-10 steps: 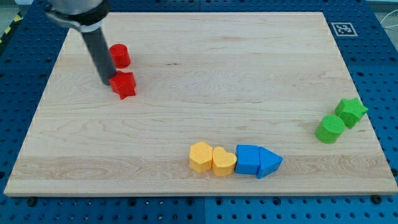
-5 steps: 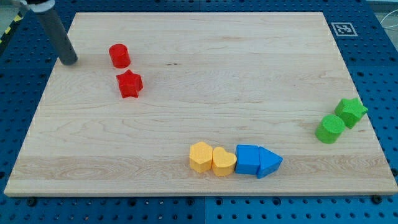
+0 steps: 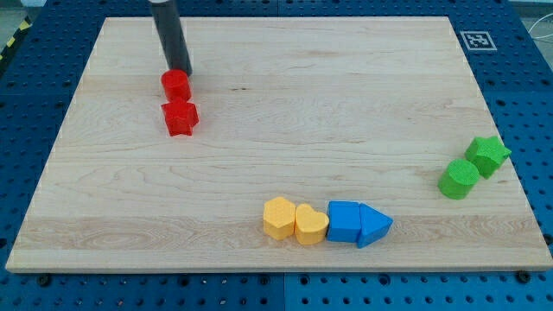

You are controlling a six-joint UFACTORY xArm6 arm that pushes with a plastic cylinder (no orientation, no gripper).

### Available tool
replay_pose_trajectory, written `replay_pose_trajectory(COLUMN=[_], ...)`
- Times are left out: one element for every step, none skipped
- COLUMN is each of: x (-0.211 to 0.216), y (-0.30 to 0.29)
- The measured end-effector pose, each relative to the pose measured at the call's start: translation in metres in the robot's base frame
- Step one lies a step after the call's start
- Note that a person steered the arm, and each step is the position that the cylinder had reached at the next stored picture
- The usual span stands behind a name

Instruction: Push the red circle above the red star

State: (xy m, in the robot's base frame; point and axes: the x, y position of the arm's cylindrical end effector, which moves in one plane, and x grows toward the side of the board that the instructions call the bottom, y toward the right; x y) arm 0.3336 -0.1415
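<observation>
The red circle (image 3: 175, 84) sits on the wooden board (image 3: 285, 130) at the upper left. The red star (image 3: 181, 117) lies just below it, very close or touching. My tip (image 3: 179, 71) is at the top edge of the red circle, touching it or nearly so. The dark rod rises from there out of the view's top.
Two yellow blocks (image 3: 279, 217), (image 3: 311, 225) and two blue blocks (image 3: 344, 221), (image 3: 373, 225) form a row near the view's bottom centre. A green circle (image 3: 458, 179) and a green star (image 3: 488, 155) sit at the view's right. A marker tag (image 3: 477, 40) is at the board's top right corner.
My tip swung from the far left of the board to the top of the red circle. The red circle has shifted slightly down and right, closer to the red star.
</observation>
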Motion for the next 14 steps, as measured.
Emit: replay_pose_trajectory(x=[0.001, 0.001, 0.004, 0.016, 0.03, 0.038, 0.041, 0.041, 0.034, 0.03, 0.013, -0.002, -0.006, 0.01], y=[-0.01, -0.046, -0.064, -0.058, -0.036, -0.012, 0.005, 0.003, 0.003, 0.002, 0.004, 0.028, 0.056, 0.066])
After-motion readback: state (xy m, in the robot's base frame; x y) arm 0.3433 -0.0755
